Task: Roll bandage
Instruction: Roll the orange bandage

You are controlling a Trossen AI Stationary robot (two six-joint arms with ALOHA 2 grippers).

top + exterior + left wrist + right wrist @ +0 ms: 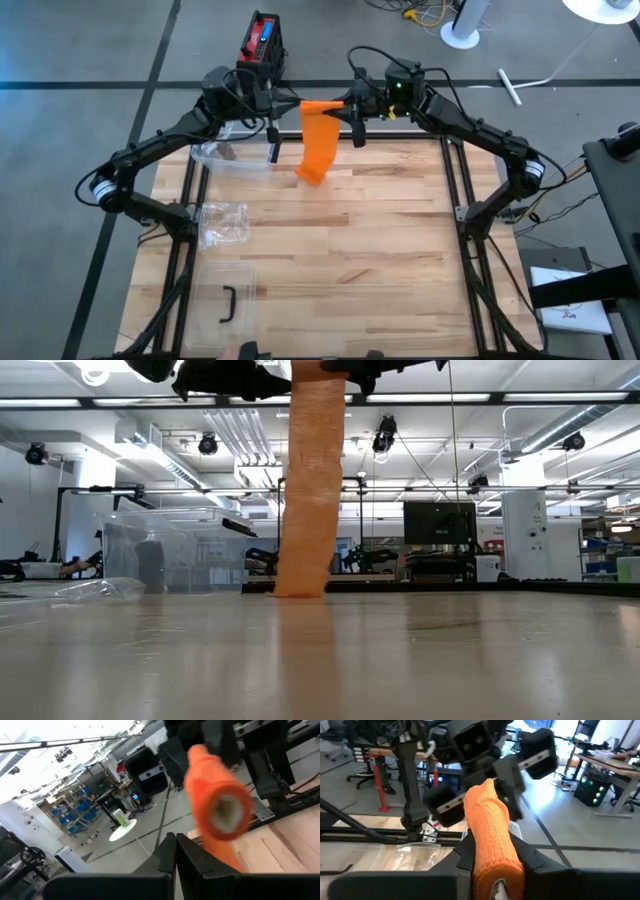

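In the right wrist view, the nearest thing is the orange bandage roll (490, 845), which fills the lower centre of the frame and sits clamped between the two dark fingers (462, 852) of the right tool (492, 865); its pale hollow core faces the camera. Just past it, in the upper middle of that frame, the left arm's dark wrist parts crowd close against the far end of the roll.

In the left wrist view the same roll (217, 802) shows end-on at centre right, with its cardboard core visible. The left tool (176, 854) sits at the bottom centre with its fingers pressed together, gripping nothing that can be seen, just beside the roll.

In the high view both tools meet at the upper centre of the frame, over the far edge of the wooden desk (380, 250). The right tool (352, 115) holds the roll, and the left tool (272, 140) hangs just to the roll's left. A loose orange tail of the bandage (318, 150) drops from the roll down to the desk.

In the low view that tail (310, 490) hangs as a straight vertical strip, its lower end touching the desk top.

Clear plastic packaging (225, 225) lies at the left of the desk, and a clear lid (228, 305) lies at lower left.
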